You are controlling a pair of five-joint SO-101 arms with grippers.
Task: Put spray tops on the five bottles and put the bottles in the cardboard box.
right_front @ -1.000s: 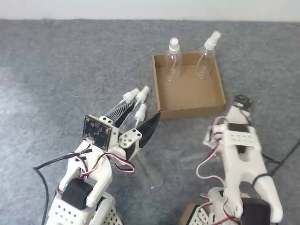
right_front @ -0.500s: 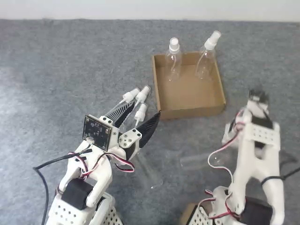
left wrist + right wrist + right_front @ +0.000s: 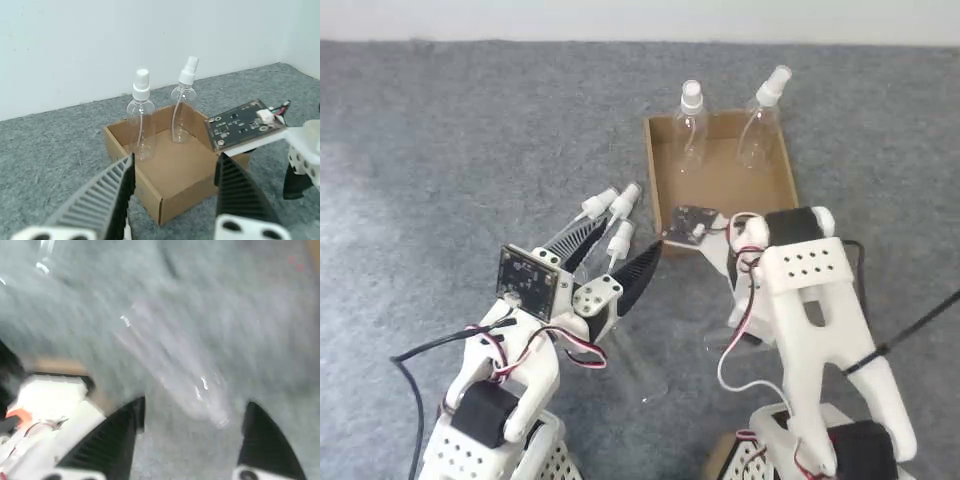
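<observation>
High view: right arm (image 3: pixel 810 290) overlaps cardboard box (image 3: pixel 652 180); left claw (image 3: pixel 176 165) wide, right claw (image 3: pixel 194 410) wide.

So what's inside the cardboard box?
Two clear bottles with white spray tops stand upright by the far wall of the cardboard box. The floor before them looks bare. The right arm covers a near corner, so that bit is hidden.

Two bottles (image 3: pixel 692 125) stand against the far wall of the box (image 3: pixel 653 180); its near floor lies bare. The right arm (image 3: pixel 810 280) hangs over the near wall, barring that side.
</observation>
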